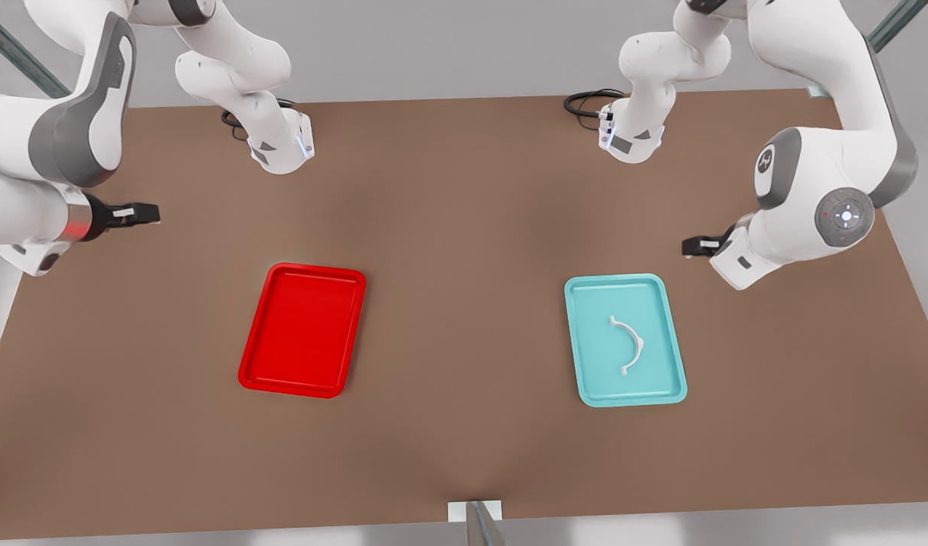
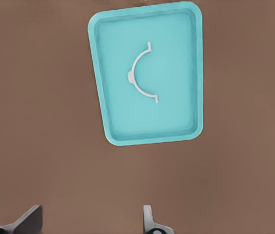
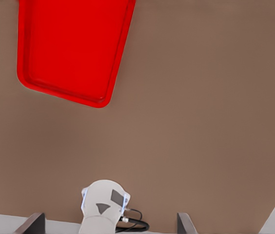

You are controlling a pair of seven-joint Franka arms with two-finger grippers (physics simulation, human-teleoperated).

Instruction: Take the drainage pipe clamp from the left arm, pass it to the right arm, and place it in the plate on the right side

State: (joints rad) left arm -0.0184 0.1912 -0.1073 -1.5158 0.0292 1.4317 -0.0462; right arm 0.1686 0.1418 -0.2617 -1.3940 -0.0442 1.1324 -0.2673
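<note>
Left white jointed arm with grey joint sections [image 1: 820,189] is bent at the elbow, its small black two-finger left gripper [image 1: 691,246] held level in the air, fingers [image 2: 149,220] spread apart, nothing between them. Right white jointed arm [image 1: 47,159] mirrors it; right gripper [image 1: 142,214] level, fingers [image 3: 32,223] parted, empty.

A teal tray [image 1: 665,379] lies on the brown table [image 1: 464,425], toward the front view's right

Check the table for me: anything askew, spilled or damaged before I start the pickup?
Nothing stands out. The drainage pipe clamp lies flat and intact in the teal tray; the red plate sits empty.
</note>
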